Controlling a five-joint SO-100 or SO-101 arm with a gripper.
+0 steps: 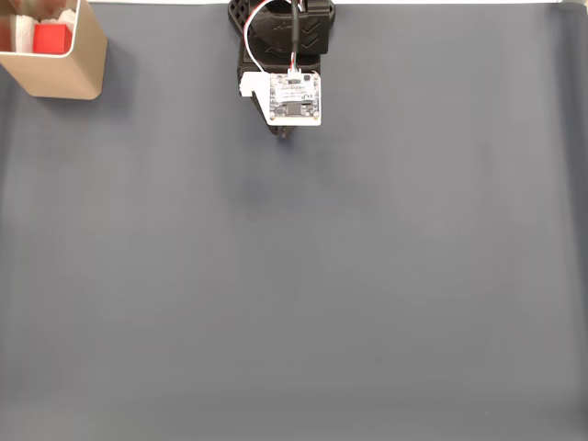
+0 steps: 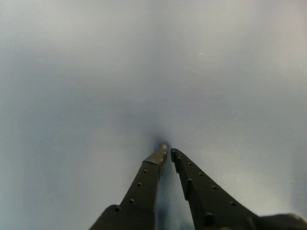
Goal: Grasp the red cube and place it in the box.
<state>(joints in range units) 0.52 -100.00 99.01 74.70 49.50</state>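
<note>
In the fixed view the red cube (image 1: 51,39) lies inside the tan box (image 1: 81,69) at the top left corner, against its white lining. The arm is folded at the top centre, far to the right of the box, with its gripper (image 1: 284,135) pointing down at the grey mat. In the wrist view the two black fingers (image 2: 148,177) come up from the bottom edge, tips nearly touching, and the gripper (image 2: 169,152) is shut with nothing between them.
A dark grey mat (image 1: 303,276) covers the whole table. A white circuit board (image 1: 295,98) with red and white wires sits on top of the arm. The box reaches past the top and left edges of the fixed view.
</note>
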